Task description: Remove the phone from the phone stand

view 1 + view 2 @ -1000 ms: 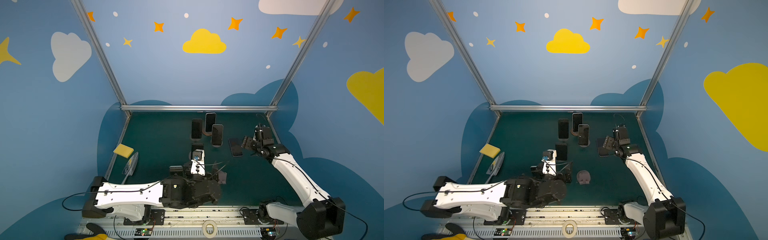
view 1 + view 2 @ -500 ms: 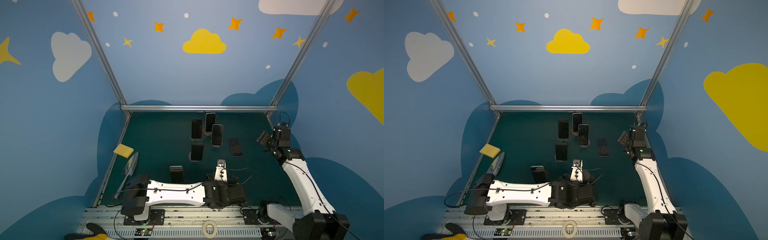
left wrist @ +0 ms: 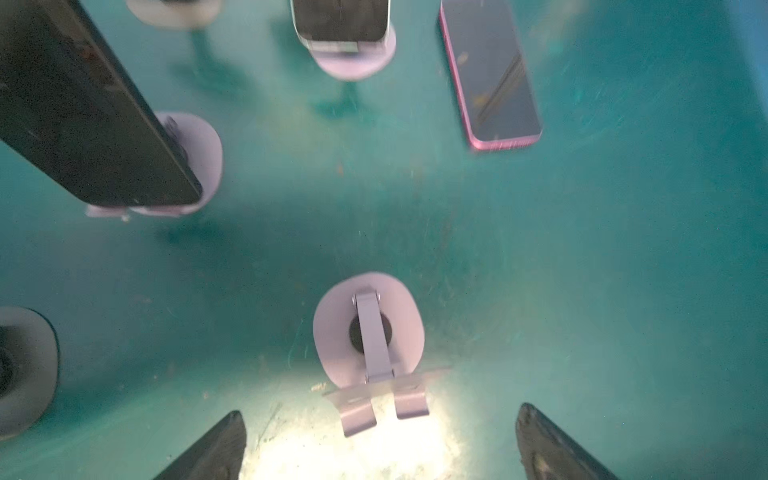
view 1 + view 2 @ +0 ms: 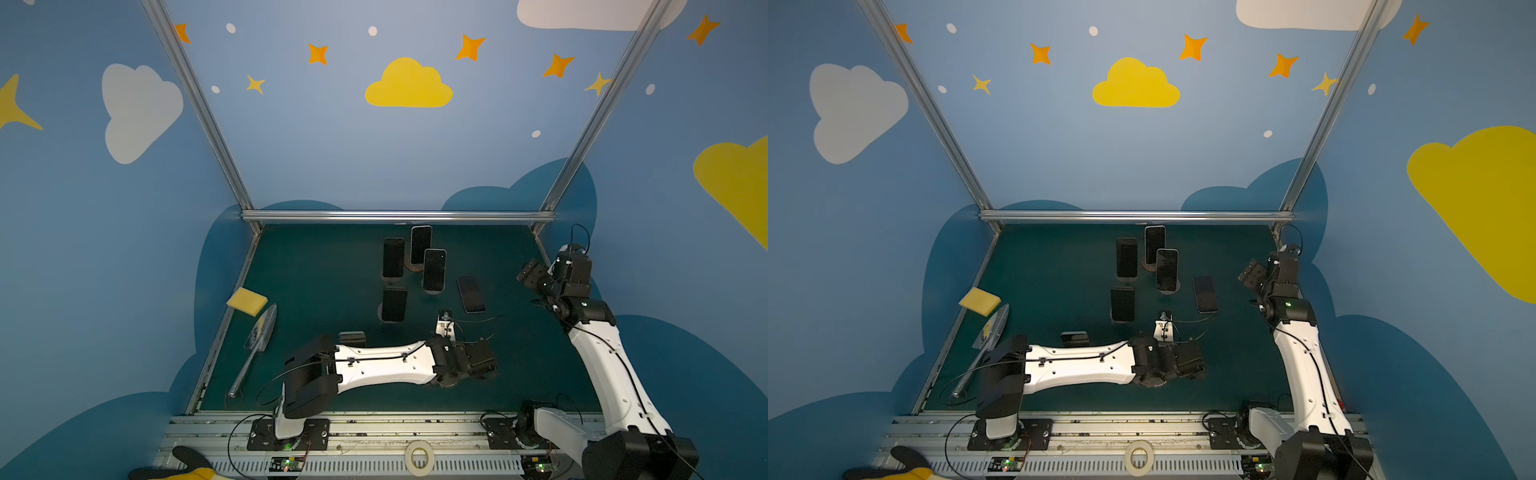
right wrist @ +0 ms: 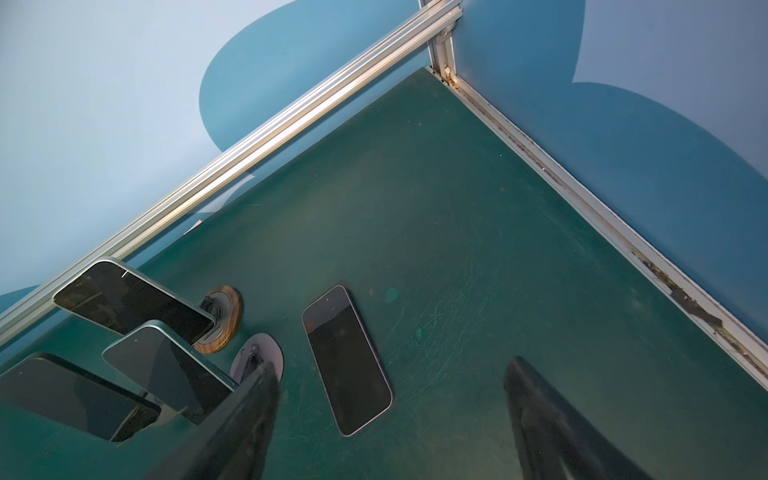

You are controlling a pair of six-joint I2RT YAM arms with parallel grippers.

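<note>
Below my open left claw (image 3: 376,440) 1 grey metal stand (image 3: 370,332) sits empty; its pink-edged phone (image 3: 490,70) lies flat on the green bench (image 3: 623,291), so that removal looks done; my right claw (image 5: 390,419) gapes empty.

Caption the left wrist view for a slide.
Open left gripper above an empty phone stand; pink phone flat beyond.

A small grey metal phone stand (image 3: 369,336) with a round base sits empty on the green mat (image 3: 602,270). A pink-edged phone (image 3: 490,75) lies flat, well apart from it. Two black fingertips (image 3: 216,449) of the left gripper (image 3: 382,444) stand wide apart, holding nothing.
</note>
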